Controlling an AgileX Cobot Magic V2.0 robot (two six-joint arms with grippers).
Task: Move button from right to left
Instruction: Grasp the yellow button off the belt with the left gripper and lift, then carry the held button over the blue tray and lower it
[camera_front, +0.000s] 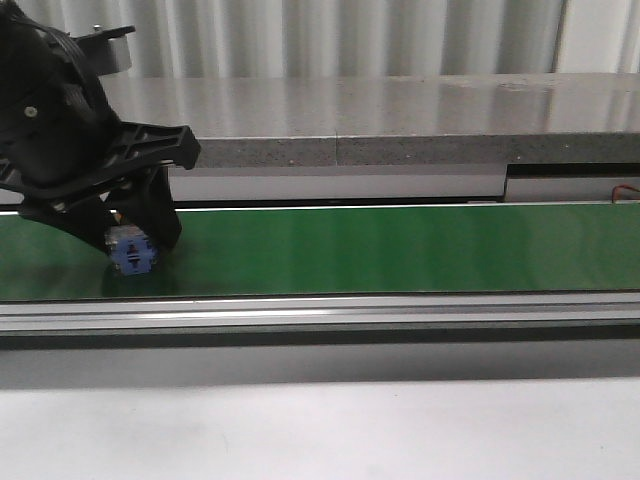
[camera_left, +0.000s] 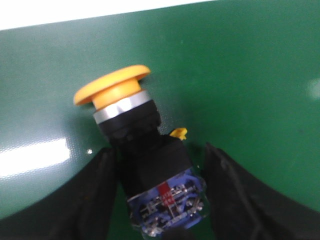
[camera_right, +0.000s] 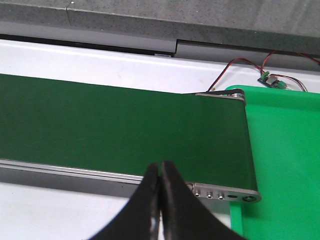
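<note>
Front view shows my left gripper (camera_front: 135, 245) low at the left end of the green conveyor belt (camera_front: 400, 250), and it is the only gripper seen in this view. Between its two black fingers (camera_front: 160, 215) sits one button (camera_front: 132, 252), with the blue-grey block facing the camera, at or just over the belt; I cannot tell if it touches. From my left wrist I see the same button (camera_left: 135, 145) more clearly: one yellow-orange cap (camera_left: 111, 86), one silver ring under it, a black collar, and the blue-grey block (camera_left: 167, 205) with one small red mark. The button is tilted, and its cap points away from the fingers. My left fingers (camera_left: 235, 195) stand on both sides of the block, very close, but I cannot tell whether they press on it or have let it go. From my right wrist I see my right gripper (camera_right: 160, 180) with its two fingers pressed together and nothing between them, above the near edge of the belt (camera_right: 125, 135) close to its right end. Beside that end lies one bright green tray (camera_right: 285, 150), and far behind it one small circuit board (camera_right: 270, 80) with thin wires.
</note>
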